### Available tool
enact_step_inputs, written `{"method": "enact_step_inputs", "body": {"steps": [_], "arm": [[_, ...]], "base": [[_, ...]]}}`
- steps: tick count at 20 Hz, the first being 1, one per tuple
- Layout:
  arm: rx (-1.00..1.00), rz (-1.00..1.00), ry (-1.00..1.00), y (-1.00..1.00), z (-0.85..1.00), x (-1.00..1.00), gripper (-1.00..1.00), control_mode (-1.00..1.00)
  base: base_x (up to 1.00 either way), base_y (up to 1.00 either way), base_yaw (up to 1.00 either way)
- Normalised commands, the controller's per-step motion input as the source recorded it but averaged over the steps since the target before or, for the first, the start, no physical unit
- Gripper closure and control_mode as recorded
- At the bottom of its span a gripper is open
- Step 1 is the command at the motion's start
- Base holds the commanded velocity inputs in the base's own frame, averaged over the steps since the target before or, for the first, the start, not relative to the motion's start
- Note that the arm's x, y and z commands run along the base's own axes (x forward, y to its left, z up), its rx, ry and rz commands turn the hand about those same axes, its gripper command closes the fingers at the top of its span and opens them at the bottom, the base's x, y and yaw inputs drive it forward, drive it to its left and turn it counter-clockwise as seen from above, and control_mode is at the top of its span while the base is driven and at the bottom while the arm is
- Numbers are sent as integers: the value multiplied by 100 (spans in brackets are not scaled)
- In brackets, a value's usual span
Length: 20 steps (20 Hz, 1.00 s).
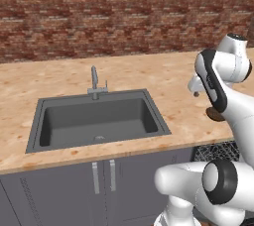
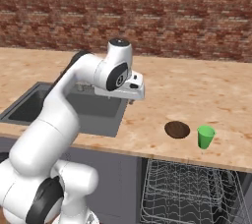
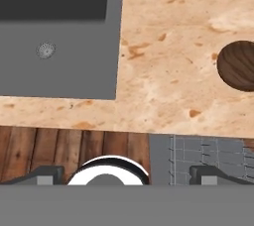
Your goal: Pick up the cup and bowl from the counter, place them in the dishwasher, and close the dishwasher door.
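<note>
Dark brown, the shallow round bowl [image 1: 214, 115] peeks past my arm near the front edge of the speckled tan worktop [image 1: 59, 81] in the left base view.

Right base view: my two-finger gripper [image 2: 132, 101] hangs by the grey sink's [image 2: 29, 107] right rim; bowl and bright green cup [image 2: 205, 136] sit rightward, side by side.

Hand view: jaws spread wide, empty; the bowl lies at the right edge.

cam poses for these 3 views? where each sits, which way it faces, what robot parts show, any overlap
Left base view: behind the arm to its left, facing forward and down at the sink and counter; arm at right.
Right base view: behind to its right, over the bowl, cup and dishwasher rack; arm at left.
Hand view: on the hand, looking down at the counter edge; open gripper at bottom.
Shared: sink, counter, bowl.
</note>
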Motion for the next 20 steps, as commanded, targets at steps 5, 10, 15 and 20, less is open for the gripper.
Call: {"method": "enact_step_inputs", "body": {"steps": [5,10,15,20], "arm": [[0,0,0,-32,-14,0,-100,-100],[-1,0,0,-35,-9,0,-100,-100],[-3,0,0,-37,-7,0,-100,-100],[-5,0,0,-34,-6,0,-100,-100]], "base": [[0,0,0],[0,0,0],[0,0,0],[0,0,0]]}}
